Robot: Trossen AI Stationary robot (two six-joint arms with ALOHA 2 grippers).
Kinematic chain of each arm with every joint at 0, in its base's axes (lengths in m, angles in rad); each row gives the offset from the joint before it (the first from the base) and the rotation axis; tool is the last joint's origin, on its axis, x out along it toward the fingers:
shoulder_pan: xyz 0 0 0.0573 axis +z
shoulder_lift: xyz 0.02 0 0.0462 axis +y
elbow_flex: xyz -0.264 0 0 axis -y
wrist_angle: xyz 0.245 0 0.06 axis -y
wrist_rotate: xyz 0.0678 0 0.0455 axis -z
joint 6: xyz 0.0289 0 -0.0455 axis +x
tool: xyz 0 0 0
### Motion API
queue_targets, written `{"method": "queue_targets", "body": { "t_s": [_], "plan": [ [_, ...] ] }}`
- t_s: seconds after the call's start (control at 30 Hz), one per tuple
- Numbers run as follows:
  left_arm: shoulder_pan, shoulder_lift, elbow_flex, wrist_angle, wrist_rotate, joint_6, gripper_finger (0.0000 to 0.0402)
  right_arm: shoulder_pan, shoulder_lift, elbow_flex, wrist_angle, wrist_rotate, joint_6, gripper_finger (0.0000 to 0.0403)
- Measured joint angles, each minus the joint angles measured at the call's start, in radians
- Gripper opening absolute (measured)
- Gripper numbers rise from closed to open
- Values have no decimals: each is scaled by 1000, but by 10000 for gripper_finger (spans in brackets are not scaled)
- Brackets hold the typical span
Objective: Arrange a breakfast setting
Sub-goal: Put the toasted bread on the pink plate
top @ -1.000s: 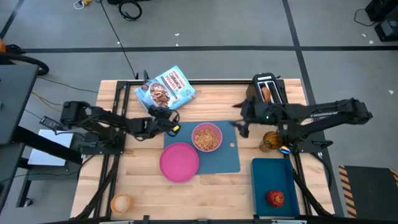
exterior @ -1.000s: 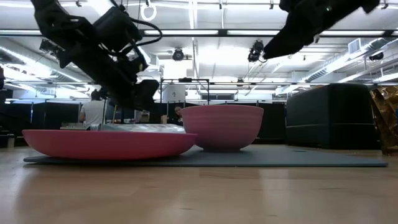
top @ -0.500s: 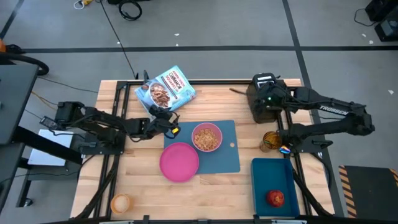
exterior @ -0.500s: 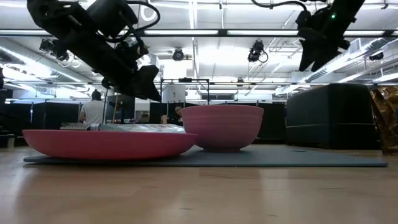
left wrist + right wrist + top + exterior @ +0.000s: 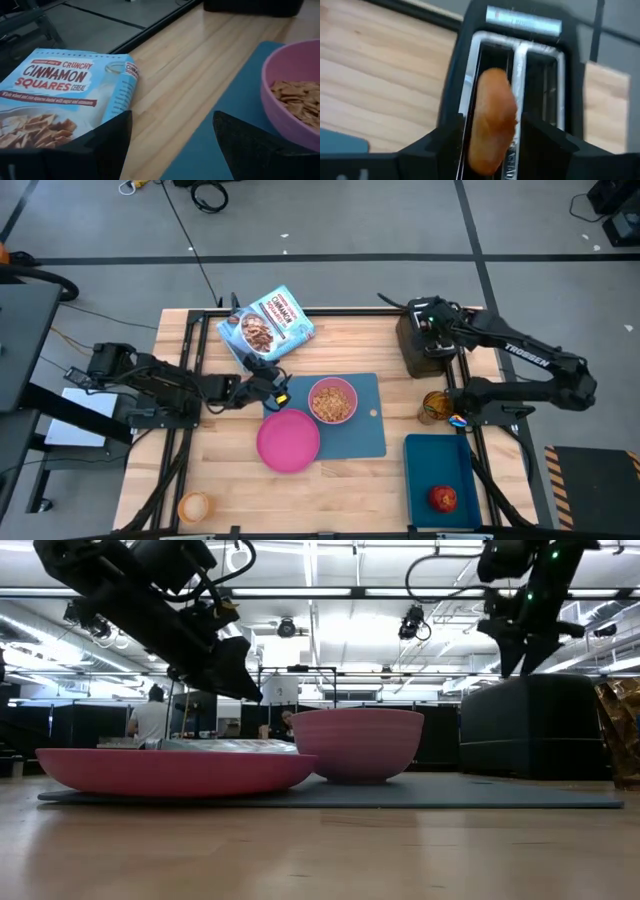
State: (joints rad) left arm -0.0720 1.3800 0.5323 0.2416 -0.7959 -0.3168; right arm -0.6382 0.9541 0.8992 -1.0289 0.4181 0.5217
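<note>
Two grippers, both spread: your right gripper (image 5: 487, 142) hovers over the golden bagel (image 5: 492, 117) in the black toaster (image 5: 424, 345); left gripper (image 5: 170, 135) waits beside the pink cereal bowl (image 5: 332, 400).

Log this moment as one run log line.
right gripper: over toaster, fingers open astride bagel in slot | left gripper: open, between cereal box and bowl | plate: on mat

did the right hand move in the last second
Yes. In the high view the right hand went from beside the bowl, above the mat's edge, out to above the toaster, where the bagel sits.
</note>
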Motion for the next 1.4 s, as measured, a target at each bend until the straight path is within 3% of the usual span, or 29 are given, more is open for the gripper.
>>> {"method": "queue_targets", "body": {
  "t_s": [0.17,0.43,0.63,0.9,1.2,1.4],
  "plan": [
    [-11,0,0,-8,-3,0,286,-50,4,-34,28,-78,4,199],
    [-11,0,0,-9,-18,-17,286,-59,3,-38,56,-109,3,189],
    [-11,-7,-1,-9,-12,-19,286,-59,3,-38,63,-99,-1,146],
    [-11,-121,-1,-12,-11,-4,286,-58,2,-39,120,-70,-65,106],
    [-3,-265,-1,-149,57,-19,286,-8,-20,93,107,3,-205,95],
    [-3,-316,-1,-172,62,-12,286,115,-25,212,110,41,-289,94]
  ]
}}
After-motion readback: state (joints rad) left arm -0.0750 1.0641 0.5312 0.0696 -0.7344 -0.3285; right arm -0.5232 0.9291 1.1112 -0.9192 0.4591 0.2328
